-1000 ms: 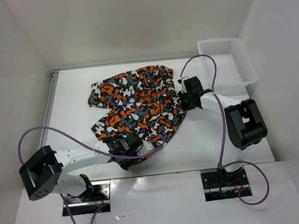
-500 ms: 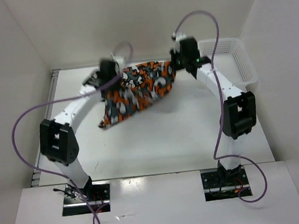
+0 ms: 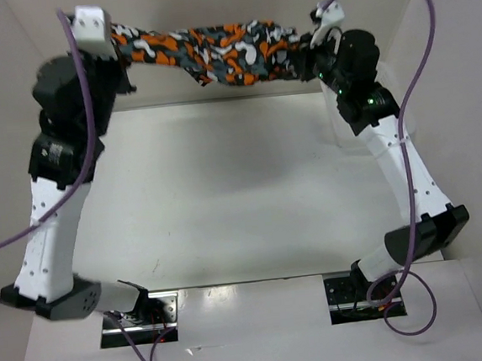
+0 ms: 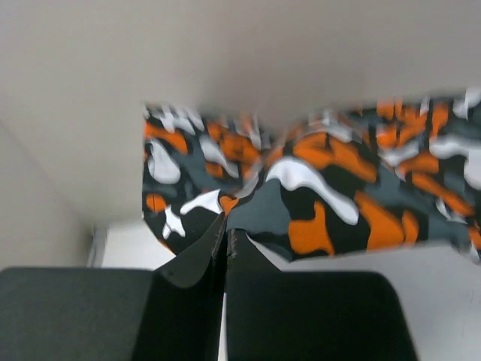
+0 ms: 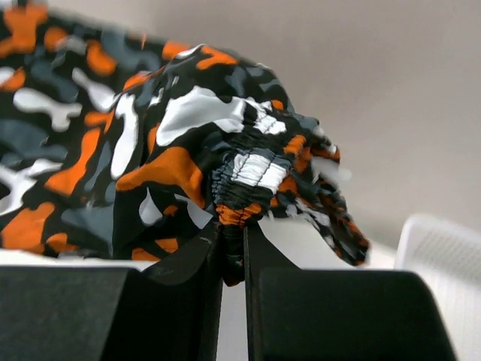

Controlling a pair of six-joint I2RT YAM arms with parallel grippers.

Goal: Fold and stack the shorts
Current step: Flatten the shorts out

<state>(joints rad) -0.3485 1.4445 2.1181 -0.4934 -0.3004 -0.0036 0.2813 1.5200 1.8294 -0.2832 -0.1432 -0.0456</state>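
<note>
The camouflage shorts (image 3: 213, 52) hang stretched in the air between my two raised grippers, high above the table near the back wall. My left gripper (image 3: 115, 39) is shut on the left end of the shorts; in the left wrist view the jaws (image 4: 227, 226) pinch the fabric edge (image 4: 316, 188). My right gripper (image 3: 310, 52) is shut on the right end; in the right wrist view the jaws (image 5: 233, 229) clamp the elastic waistband (image 5: 244, 177). The fabric is twisted and sags a little in the middle.
The white table (image 3: 225, 190) lies below the arms. The white mesh basket shows only as a corner in the right wrist view (image 5: 443, 263); my right arm partly hides it in the top view. Purple cables loop from both arms.
Both arms have risen sharply from the table, lifting the shorts off the surface and pulling them out sideways into a taut band near the back wall.
</note>
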